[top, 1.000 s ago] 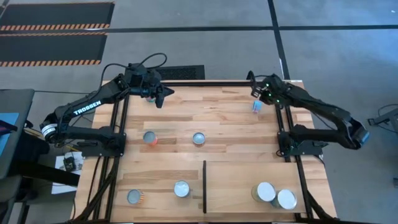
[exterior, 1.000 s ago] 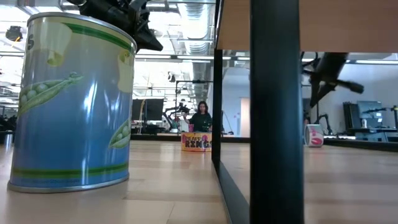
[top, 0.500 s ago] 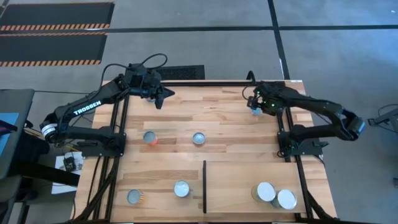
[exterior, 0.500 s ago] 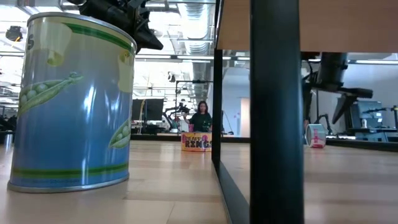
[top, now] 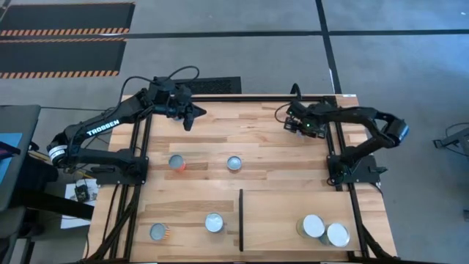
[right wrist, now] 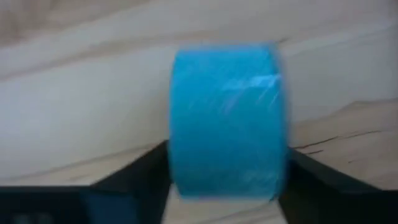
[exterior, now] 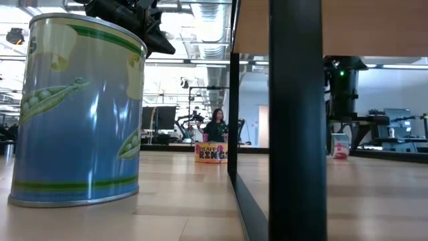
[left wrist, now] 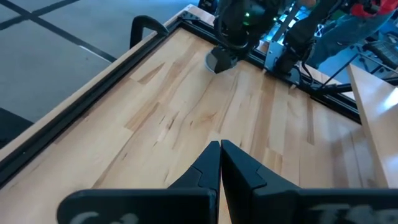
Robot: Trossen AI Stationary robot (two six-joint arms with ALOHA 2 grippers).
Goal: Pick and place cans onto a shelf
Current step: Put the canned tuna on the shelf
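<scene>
My right gripper [top: 295,122] is at the table's far right, lowered over a blue can [right wrist: 227,121]. It is open, with one finger on each side of the can, which lies on its side on the table; in the low view this can [exterior: 340,146] shows under the arm. Two cans [top: 176,162] [top: 234,163] stand mid-table and two more [top: 214,222] [top: 160,232] near the front left. The shelf [top: 286,209], edged by a black divider [top: 241,218], holds two cans [top: 313,226] [top: 337,235]. My left gripper [top: 189,116] hangs shut above the far left.
Black frame rails [top: 333,158] run along both side edges of the table. In the low view the pea-labelled can [exterior: 77,110] and the divider's post [exterior: 297,120] stand close in front. A person [exterior: 215,127] is in the room far behind the table.
My right gripper has opened, tipped downward and come down around the blue can at the far right, moving slightly toward the table's left. The can has stayed in place.
</scene>
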